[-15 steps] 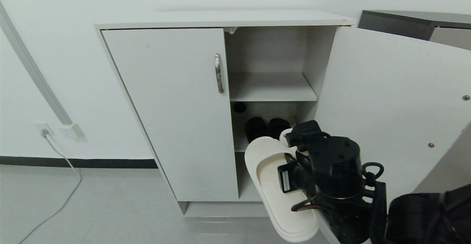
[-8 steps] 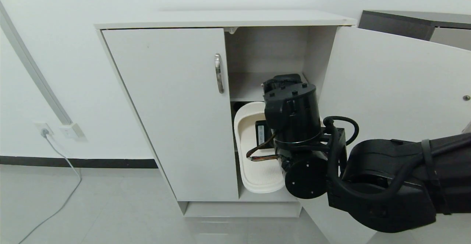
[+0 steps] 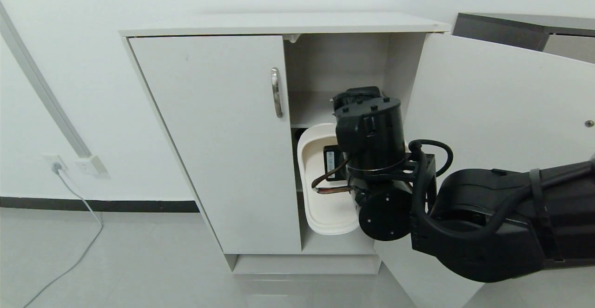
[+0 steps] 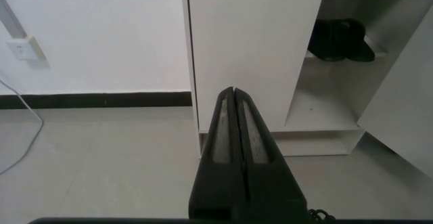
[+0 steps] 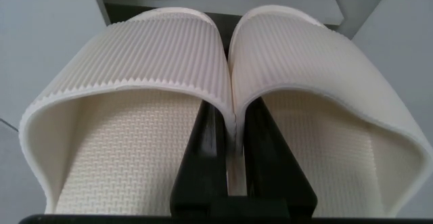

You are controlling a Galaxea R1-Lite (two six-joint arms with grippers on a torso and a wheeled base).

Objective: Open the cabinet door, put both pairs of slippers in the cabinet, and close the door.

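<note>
Two white slippers (image 5: 142, 55) sit side by side in the right gripper (image 5: 232, 126). In the right wrist view its fingers are almost closed, pinching the pair's touching inner walls. The head view gives the place. The white slippers (image 3: 325, 210) are nearly level at the open half of the cabinet (image 3: 279, 22), with the toes toward it and the heels toward the robot, well above the floor. The right door (image 3: 488, 127) stands wide open and the left door (image 3: 218, 150) is closed. The left wrist view adds the left gripper (image 4: 233, 116), low before the cabinet with its fingers pressed together on nothing. It also shows black slippers (image 4: 340, 40) inside, raised above the cabinet floor.
</note>
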